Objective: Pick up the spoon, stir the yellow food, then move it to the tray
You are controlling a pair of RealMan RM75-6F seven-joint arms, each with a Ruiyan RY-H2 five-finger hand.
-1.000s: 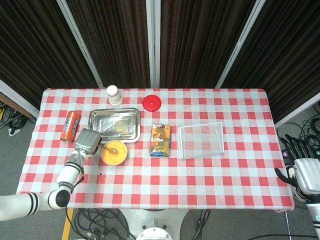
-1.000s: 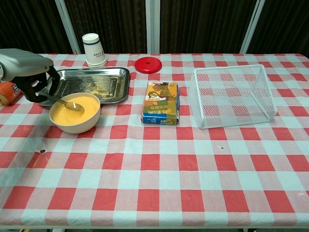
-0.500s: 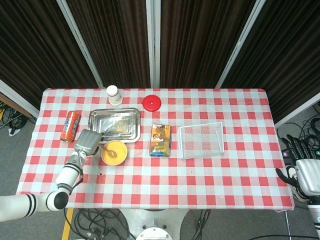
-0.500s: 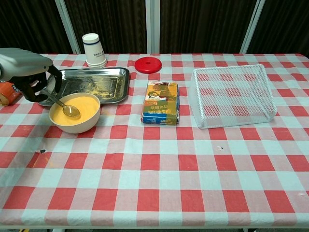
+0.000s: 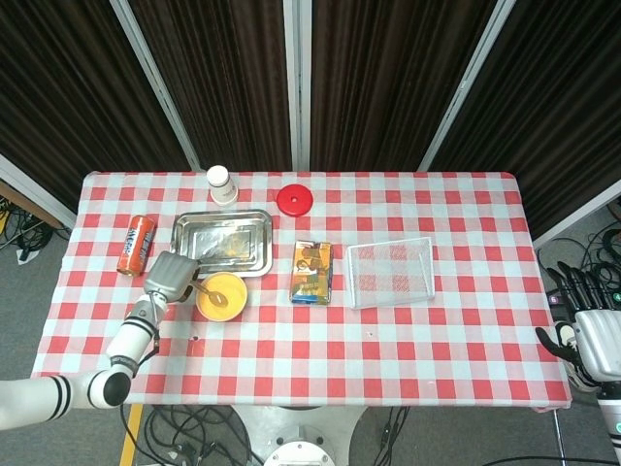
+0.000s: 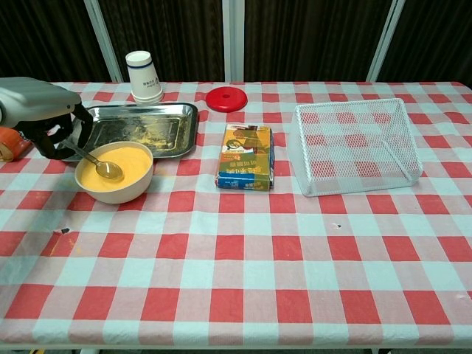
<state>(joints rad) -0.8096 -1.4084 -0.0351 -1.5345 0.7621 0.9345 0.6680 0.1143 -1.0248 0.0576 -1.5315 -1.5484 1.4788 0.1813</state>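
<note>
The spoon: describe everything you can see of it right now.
The spoon looks like shiny metal, with a thin handle and a rounded bowl. The left hand grips the handle's upper end. It slants down to the right, its bowl resting in the yellow food inside the cream bowl, just in front of the metal tray.

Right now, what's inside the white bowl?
The white bowl holds yellow food, with the spoon head resting in it, handle gripped by the left hand. The bowl's bottom is covered by the food.
</note>
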